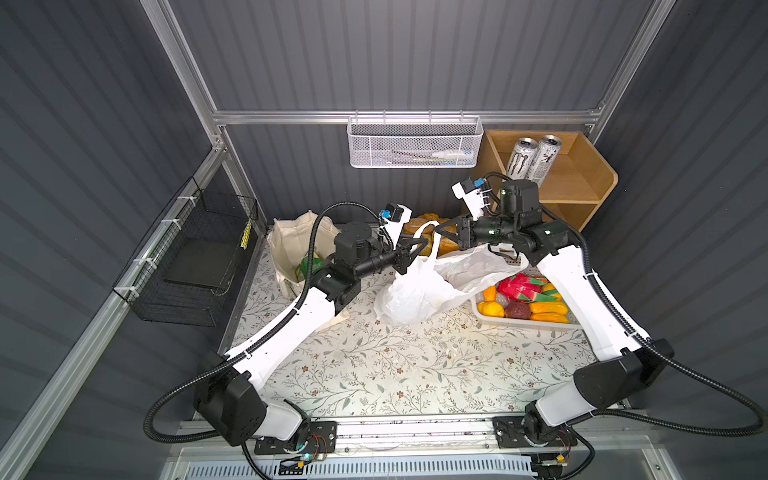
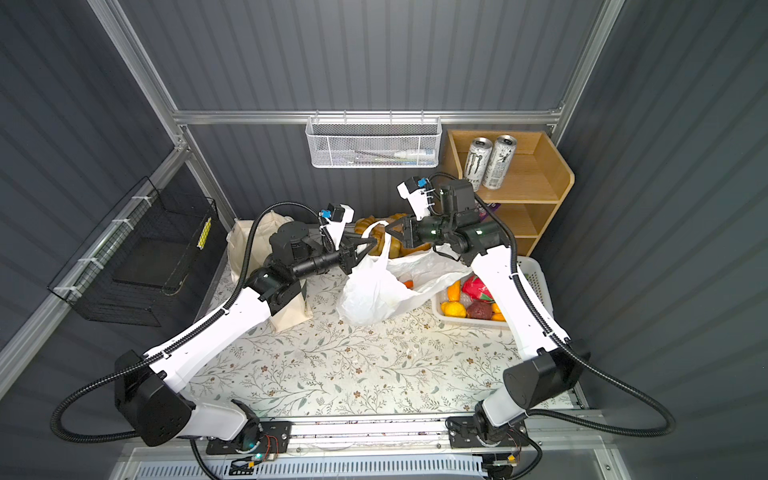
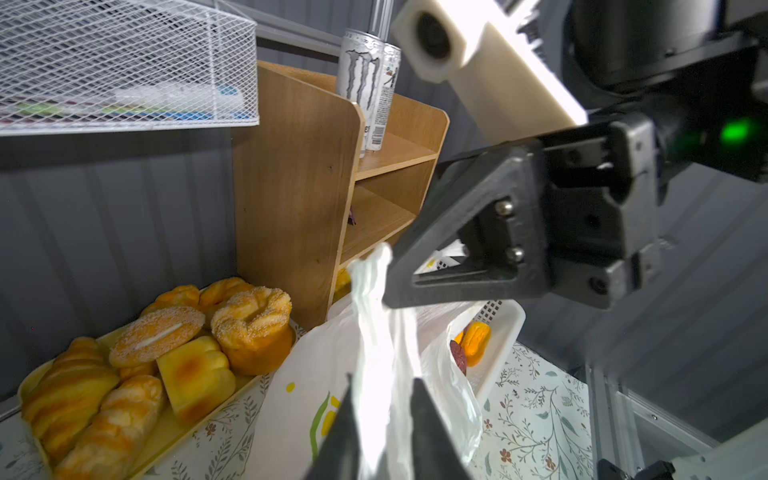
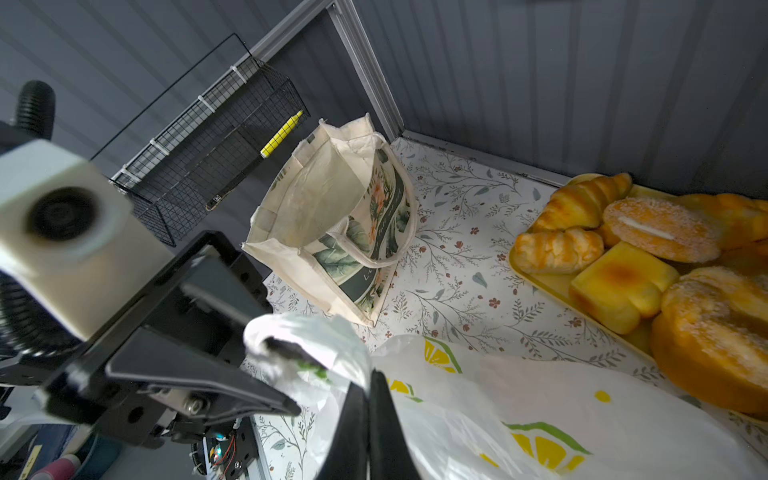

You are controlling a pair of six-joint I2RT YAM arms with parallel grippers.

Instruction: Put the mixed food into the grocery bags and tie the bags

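Floral tabletop (image 1: 395,374), grey walls (image 1: 374,62). At centre the right gripper (image 4: 370,386), jaws pressed together, pinches one handle (image 3: 370,274) of the white bag (image 1: 415,291). The left gripper (image 3: 382,386), jaws spread, straddles the same raised strand, likely a hand-over before tying. Loose produce (image 1: 523,297) lies in the basket (image 1: 528,323), right, so packing looks unfinished; the tote (image 1: 291,245) stands far left.

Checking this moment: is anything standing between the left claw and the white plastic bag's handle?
Nothing visible does. The bag handle already runs between the parted fingers of the left claw, and the right claw is shut on the same handle's top end. The white plastic bag rests on the table beneath both.
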